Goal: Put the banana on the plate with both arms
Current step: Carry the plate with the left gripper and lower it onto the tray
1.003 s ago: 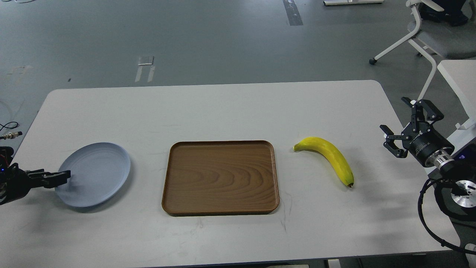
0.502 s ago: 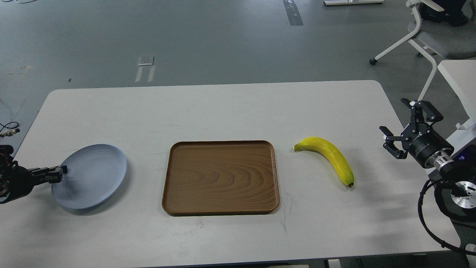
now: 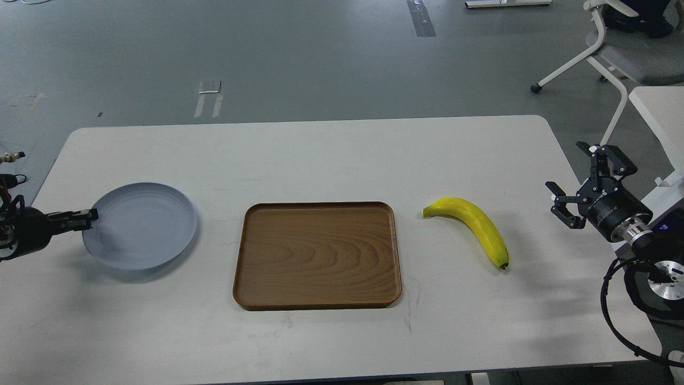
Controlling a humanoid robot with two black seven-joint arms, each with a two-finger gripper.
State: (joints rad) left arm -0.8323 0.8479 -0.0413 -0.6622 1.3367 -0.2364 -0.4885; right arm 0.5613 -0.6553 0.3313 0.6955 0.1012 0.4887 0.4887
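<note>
The yellow banana (image 3: 473, 227) lies on the white table, right of the wooden tray. The pale grey-blue plate (image 3: 141, 224) is at the left, held by its left rim. Its shadow spreads on the table beneath it, so it looks slightly raised. My left gripper (image 3: 85, 218) comes in from the left edge and is shut on that rim. My right gripper (image 3: 569, 171) is open and empty, at the table's right edge, well right of the banana.
A brown rectangular wooden tray (image 3: 256, 297) sits in the middle of the table, between plate and banana. A white office chair (image 3: 614, 59) and another white table (image 3: 660, 112) stand beyond the right edge.
My left gripper has carried the plate away from me and slightly right, and the plate has levelled out. The right arm and banana have stayed put.
</note>
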